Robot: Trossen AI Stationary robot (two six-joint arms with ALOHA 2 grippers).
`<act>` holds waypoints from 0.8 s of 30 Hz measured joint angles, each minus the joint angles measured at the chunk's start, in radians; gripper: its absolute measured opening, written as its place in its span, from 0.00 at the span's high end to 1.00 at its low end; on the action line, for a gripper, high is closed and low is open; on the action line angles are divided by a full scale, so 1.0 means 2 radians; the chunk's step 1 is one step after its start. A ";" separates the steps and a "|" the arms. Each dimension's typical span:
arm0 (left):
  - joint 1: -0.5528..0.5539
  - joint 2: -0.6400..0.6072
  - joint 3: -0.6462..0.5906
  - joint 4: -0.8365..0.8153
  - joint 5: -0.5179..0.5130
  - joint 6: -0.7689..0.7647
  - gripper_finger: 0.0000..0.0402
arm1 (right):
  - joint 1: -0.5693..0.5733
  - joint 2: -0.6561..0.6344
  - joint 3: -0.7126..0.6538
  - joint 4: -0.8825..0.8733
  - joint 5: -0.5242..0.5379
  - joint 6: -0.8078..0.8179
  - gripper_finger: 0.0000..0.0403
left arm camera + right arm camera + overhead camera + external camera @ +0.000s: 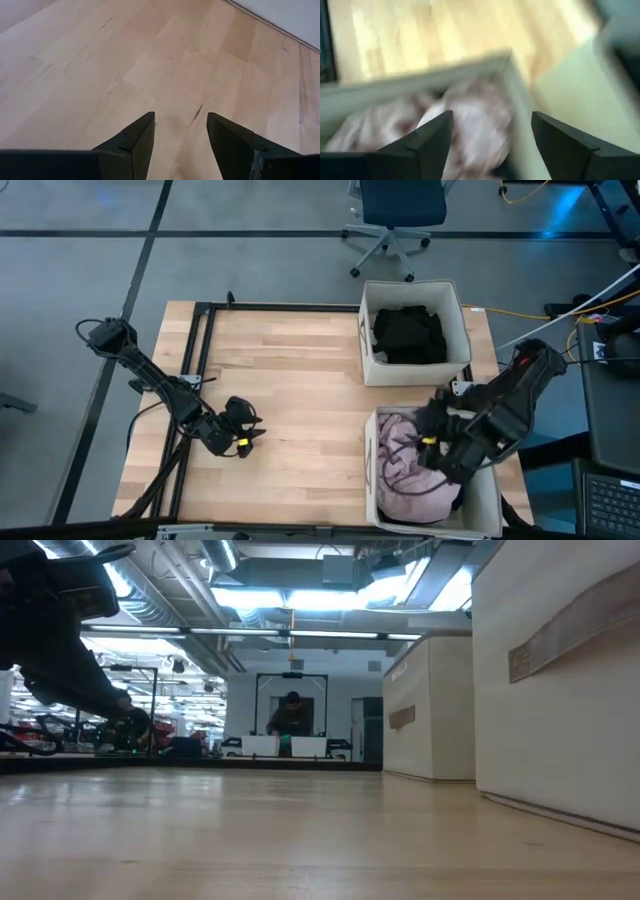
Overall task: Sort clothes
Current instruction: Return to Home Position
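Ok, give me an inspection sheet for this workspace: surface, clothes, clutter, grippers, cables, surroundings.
Surface: wooden table, with a black frame on its left part.
Clothes: black clothes in the upper bin of the high view; pink garment in the lower bin.
Clutter: nothing seen.
Grippers: left gripper open over bare wood; right gripper open above the pink garment.
Cables: yellow cable on the floor beside the table.
Surroundings: office chair; a person far off.
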 joint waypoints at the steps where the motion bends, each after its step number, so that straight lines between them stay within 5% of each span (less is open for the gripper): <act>1: 0.001 0.000 0.000 0.000 0.000 0.001 0.57 | -0.007 -0.001 0.004 0.004 0.025 -0.028 0.33; 7: 0.002 0.000 0.000 0.000 0.000 0.012 0.57 | -0.108 -0.009 -0.010 0.092 0.034 -0.235 0.49; 14: 0.002 0.000 0.000 0.000 -0.002 0.037 0.57 | -0.276 -0.063 -0.102 0.304 -0.119 -0.466 0.78; 20: 0.002 0.000 0.000 0.000 -0.019 0.080 0.57 | -0.373 -0.169 -0.208 0.462 -0.211 -0.549 0.98; 24: 0.002 0.000 0.000 0.000 -0.054 0.136 0.57 | -0.397 -0.249 -0.301 0.559 -0.219 -0.566 0.96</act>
